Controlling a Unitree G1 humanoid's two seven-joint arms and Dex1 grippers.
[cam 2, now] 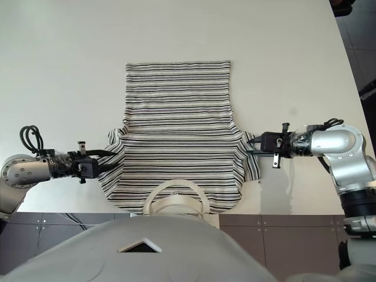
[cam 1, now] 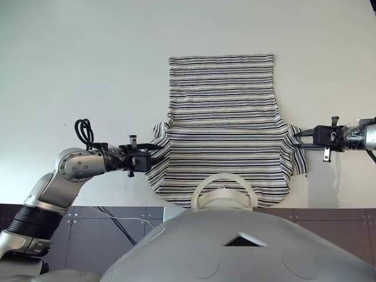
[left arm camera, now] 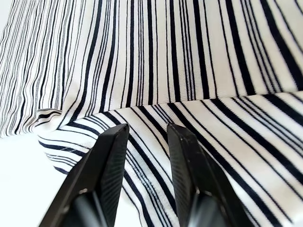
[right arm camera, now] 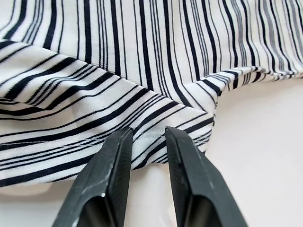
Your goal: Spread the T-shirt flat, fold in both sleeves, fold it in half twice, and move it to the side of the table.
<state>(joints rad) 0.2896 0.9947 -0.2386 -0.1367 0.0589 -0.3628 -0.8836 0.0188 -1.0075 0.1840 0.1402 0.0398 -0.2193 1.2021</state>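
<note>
A black-and-white striped T-shirt lies on the white table, hem at the far side, collar toward me. Both sleeves stick out to the sides of the body. My left gripper sits low at the shirt's left sleeve edge; in the left wrist view its fingers stand apart over a folded layer of striped cloth. My right gripper is at the right sleeve edge, and its black fingers are parted, straddling the sleeve's hem.
Bare table lies on the left, right and far side of the shirt. The table's front edge runs close behind both arms, with dark floor panels and a cable below it.
</note>
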